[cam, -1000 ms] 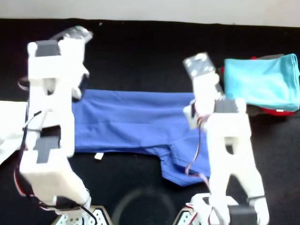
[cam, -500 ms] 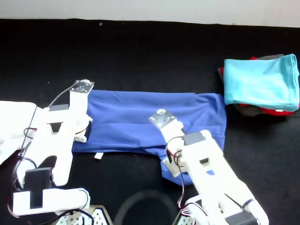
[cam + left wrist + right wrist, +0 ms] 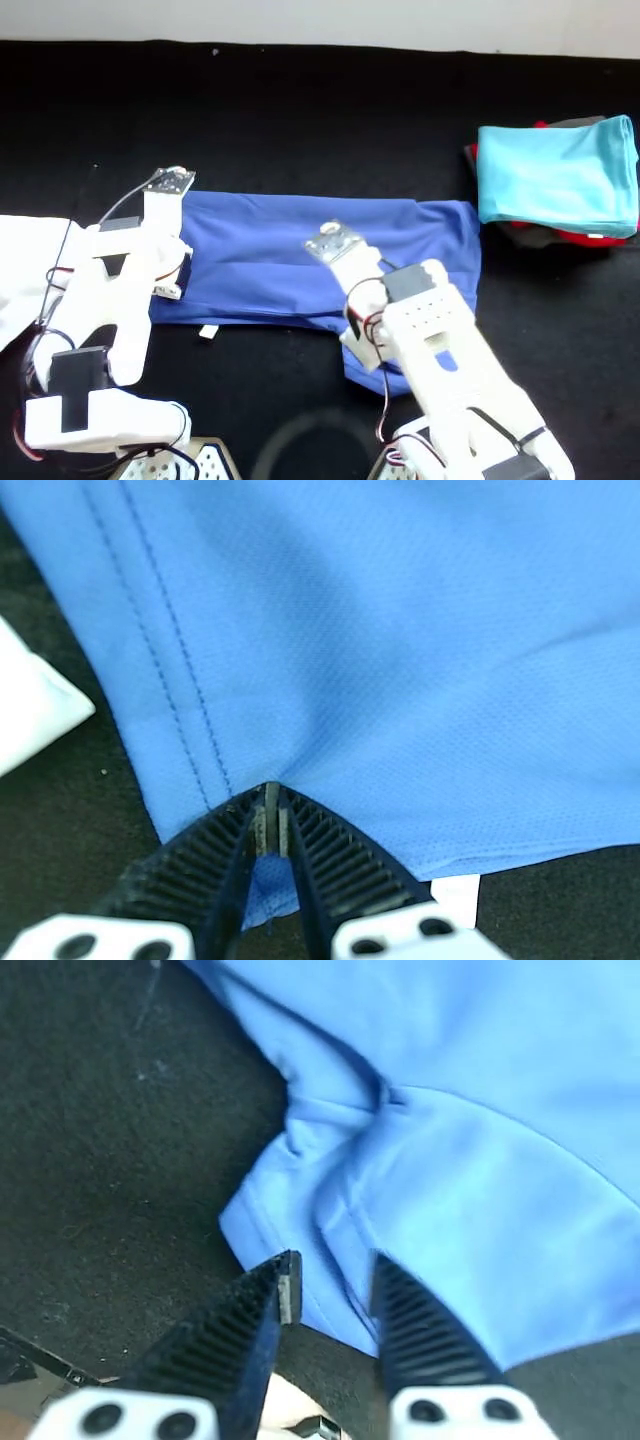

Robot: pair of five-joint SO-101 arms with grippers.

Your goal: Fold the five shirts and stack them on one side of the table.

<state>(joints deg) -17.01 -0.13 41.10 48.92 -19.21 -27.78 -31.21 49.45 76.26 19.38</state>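
Note:
A blue shirt (image 3: 300, 260) lies spread flat across the middle of the black table (image 3: 300, 120). My left gripper (image 3: 165, 290) is at the shirt's left end, and in the left wrist view the left gripper (image 3: 270, 805) is shut on the stitched hem of the blue shirt (image 3: 380, 660). My right gripper (image 3: 352, 335) is down at the shirt's near edge, by the sleeve that sticks out toward me. In the right wrist view the right gripper (image 3: 330, 1275) stands open just over the sleeve's rounded edge (image 3: 300, 1220).
A stack of folded shirts (image 3: 560, 175), light blue on top of red and grey, sits at the table's right side. A white shirt (image 3: 25, 265) lies at the left edge, its corner (image 3: 30, 710) close to my left gripper. A small white tag (image 3: 208, 332) lies by the blue hem.
Both arms have come down from high over the shirt to its near edge. The right arm moved left from the shirt's right end to the sleeve, and the left gripper has dropped onto the left hem.

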